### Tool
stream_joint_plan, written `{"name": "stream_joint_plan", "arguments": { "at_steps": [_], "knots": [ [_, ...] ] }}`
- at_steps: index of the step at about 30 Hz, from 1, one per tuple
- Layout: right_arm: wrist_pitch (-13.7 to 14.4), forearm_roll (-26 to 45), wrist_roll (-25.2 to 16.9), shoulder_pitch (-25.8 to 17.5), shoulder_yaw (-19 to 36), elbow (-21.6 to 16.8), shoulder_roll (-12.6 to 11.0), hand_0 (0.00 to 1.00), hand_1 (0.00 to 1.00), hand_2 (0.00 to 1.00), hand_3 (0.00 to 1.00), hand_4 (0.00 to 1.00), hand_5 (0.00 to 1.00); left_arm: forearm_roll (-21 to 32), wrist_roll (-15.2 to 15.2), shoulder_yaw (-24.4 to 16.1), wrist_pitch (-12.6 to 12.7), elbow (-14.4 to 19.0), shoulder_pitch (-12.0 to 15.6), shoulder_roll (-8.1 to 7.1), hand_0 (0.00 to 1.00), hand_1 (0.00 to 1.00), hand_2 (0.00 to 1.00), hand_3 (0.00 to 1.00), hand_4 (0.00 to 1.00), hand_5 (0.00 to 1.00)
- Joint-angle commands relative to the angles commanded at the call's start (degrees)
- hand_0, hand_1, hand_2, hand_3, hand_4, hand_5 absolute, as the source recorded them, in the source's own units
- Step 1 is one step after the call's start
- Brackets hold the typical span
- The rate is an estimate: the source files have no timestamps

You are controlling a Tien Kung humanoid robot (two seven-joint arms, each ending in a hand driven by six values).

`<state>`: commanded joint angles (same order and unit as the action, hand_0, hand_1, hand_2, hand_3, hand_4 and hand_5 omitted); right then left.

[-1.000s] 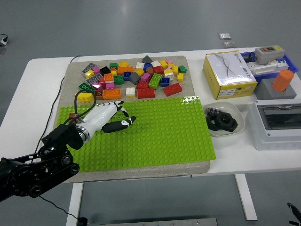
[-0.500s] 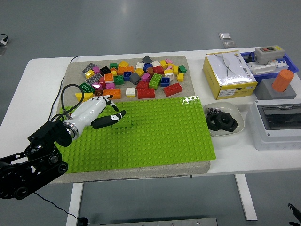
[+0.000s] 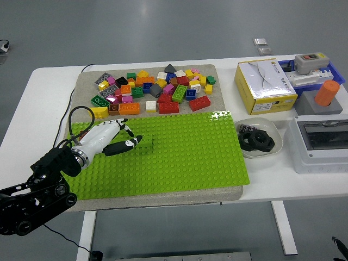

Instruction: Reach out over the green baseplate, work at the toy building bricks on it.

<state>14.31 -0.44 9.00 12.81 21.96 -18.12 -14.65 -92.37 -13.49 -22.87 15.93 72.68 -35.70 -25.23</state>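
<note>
- Nearest the camera, the left arm (image 3: 32, 193) comes in from the lower left corner, black and jointed, with a cable looping up off the wrist. Only the fingertips of the right hand show, at the lower right edge of the shot.
- The left hand (image 3: 106, 138) is white with dark fingertips and lies low over the left end of the green baseplate (image 3: 179, 157). Fingers are stretched forward and loosely spread, not wrapped round anything.
- Its forward fingertip touches, or near enough, a small green brick (image 3: 145, 142) sitting on the baseplate studs. Looks to me like it's nudging or pressing the brick rather than gripping it, though same-colour-on-same-colour makes that contact hard to read.
- The rest of the baseplate is bare studs but for a reddish-brown brick by the left wrist, so my guess is the build is barely started.
- The baseplate sits on a grey mat (image 3: 87, 81), probably to stop it sliding when the hand pushes down.
- Further back on the same mat is the loose brick pile (image 3: 155, 89): red, yellow, orange, blue, pink, black, all jumbled, within the hand's reach.
- Off to the right, clear of the work: a white dish of black parts (image 3: 258, 140), a yellow box (image 3: 265, 87), a grey enclosure (image 3: 321, 144) and an orange cylinder (image 3: 327, 92).
</note>
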Motion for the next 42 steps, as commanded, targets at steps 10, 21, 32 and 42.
{"name": "stream_joint_plan", "arguments": {
  "at_steps": [10, 21, 32, 42],
  "knots": [
    [-0.03, 0.12, -0.08, 0.04, -0.06, 0.05, -0.03, 0.68, 0.655, 0.715, 0.731, 0.88, 0.839, -0.05, -0.26, 0.09, -0.21, -0.01, 0.14, 0.24, 0.998, 0.998, 0.998, 0.671, 0.709, 0.998],
    [-0.1, 0.5, -0.21, 0.29, -0.25, 0.07, 0.09, 0.68, 0.656, 0.716, 0.73, 0.881, 0.838, 0.11, -0.17, -0.5, -0.23, -1.8, 0.37, 0.99, 0.998, 0.998, 0.998, 0.672, 0.708, 0.998],
    [-0.19, 0.92, -0.34, 0.39, -0.69, 0.03, 0.24, 0.681, 0.655, 0.714, 0.731, 0.885, 0.843, -0.37, -0.43, -0.32, -0.19, -0.9, 0.83, 0.41, 0.998, 0.998, 0.998, 0.672, 0.709, 0.998],
    [-0.16, 0.9, -0.3, 0.4, -0.66, 0.0, 0.27, 0.682, 0.655, 0.714, 0.731, 0.886, 0.845, -2.39, 0.01, -0.41, 0.59, 0.16, 0.07, 0.51, 0.998, 0.998, 0.998, 0.672, 0.709, 0.998]
  ]
}}
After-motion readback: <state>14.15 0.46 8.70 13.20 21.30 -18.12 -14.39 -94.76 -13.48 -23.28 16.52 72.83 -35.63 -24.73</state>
